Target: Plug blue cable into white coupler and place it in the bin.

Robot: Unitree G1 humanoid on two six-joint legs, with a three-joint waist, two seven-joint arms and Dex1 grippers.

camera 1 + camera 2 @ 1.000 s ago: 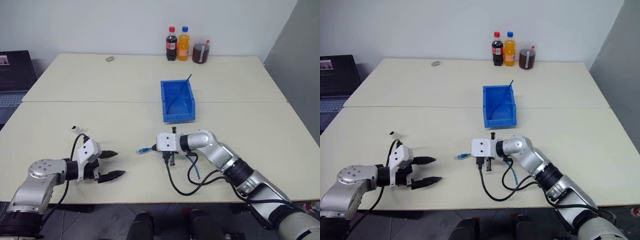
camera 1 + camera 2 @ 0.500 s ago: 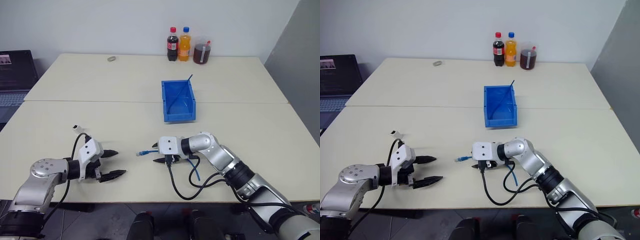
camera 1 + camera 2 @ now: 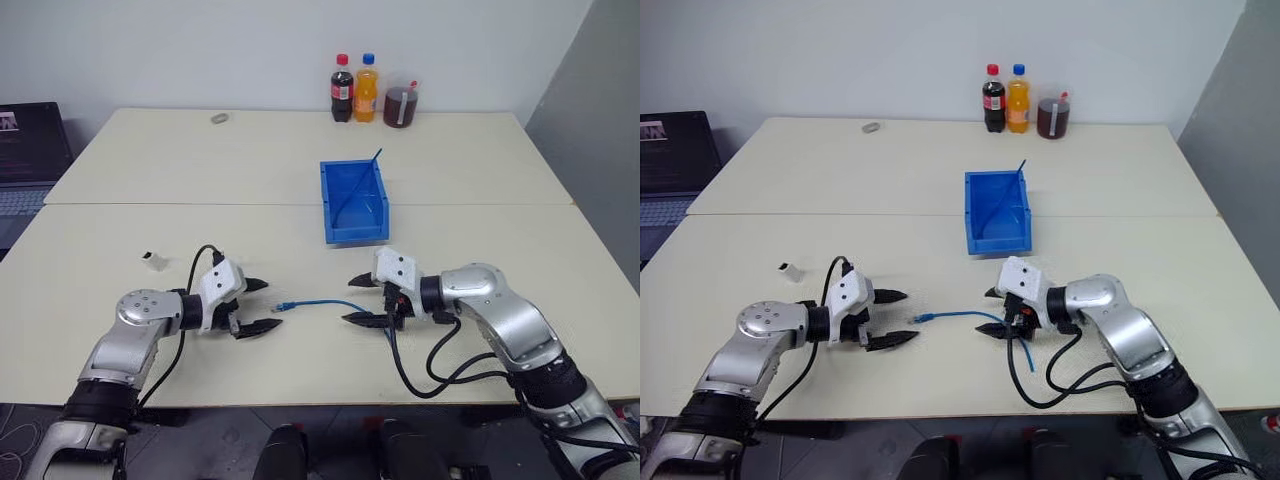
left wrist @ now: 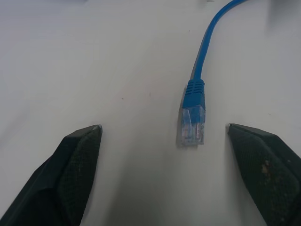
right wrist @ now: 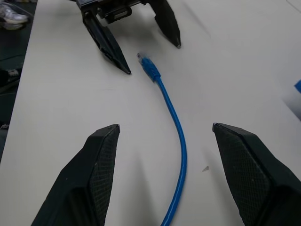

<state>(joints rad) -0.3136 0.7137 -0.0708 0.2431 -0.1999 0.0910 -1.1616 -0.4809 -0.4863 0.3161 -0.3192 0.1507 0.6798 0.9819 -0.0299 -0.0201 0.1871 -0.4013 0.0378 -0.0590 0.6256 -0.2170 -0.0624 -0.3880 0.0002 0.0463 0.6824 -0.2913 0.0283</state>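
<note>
The blue cable [image 3: 330, 303] lies loose on the table between my two grippers, its plug [image 4: 192, 125] pointing toward the left one. My left gripper [image 3: 272, 304] is open, its fingertips either side of the plug without touching it. My right gripper [image 3: 349, 300] is open too, straddling the cable's other stretch [image 5: 174, 117] with a gap on both sides. The white coupler [image 3: 152, 259] sits alone on the table, behind and to the left of the left arm. Beyond the cable, mid-table, stands the blue bin [image 3: 354, 200], open side up.
Two soda bottles [image 3: 354, 89] and a jar of dark liquid [image 3: 402, 104] stand at the table's far edge. A small grey object [image 3: 220, 118] lies far left. A laptop [image 3: 30, 150] sits off the left side. A thin blue rod [image 3: 378, 156] leans in the bin.
My right gripper opened, let go of the cable and drew back to the right. The cable still lies much as before on the table. My left gripper moved right, up to the plug.
</note>
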